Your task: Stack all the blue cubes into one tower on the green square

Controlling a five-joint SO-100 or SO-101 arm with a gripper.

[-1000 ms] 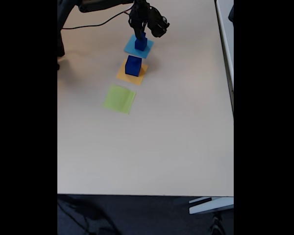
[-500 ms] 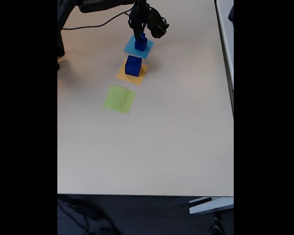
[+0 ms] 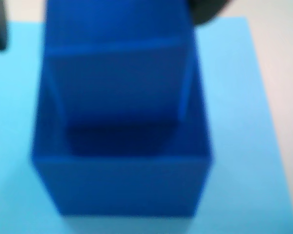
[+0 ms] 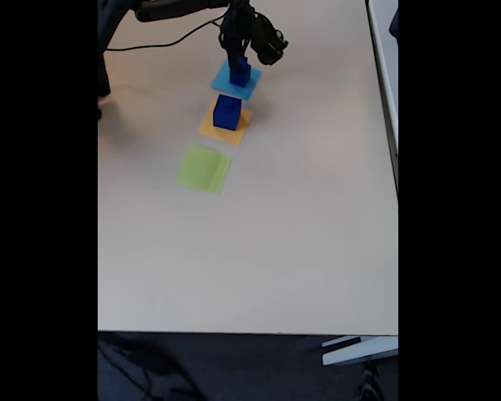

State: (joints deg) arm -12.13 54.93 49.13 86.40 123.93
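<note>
The small cube [image 4: 241, 62] sits on a medium cube [image 4: 240, 76] on the light blue square [image 4: 225, 81], and the large cube [image 4: 226, 112] sits on the orange square [image 4: 210, 127]. The green square [image 4: 204, 169] is bare. Since a second ago the gripper [image 4: 243, 55] has barely shifted, hovering at the small cube, so no stacking on green has begun. The jaws are apart, though the wrist view is blurred.
</note>
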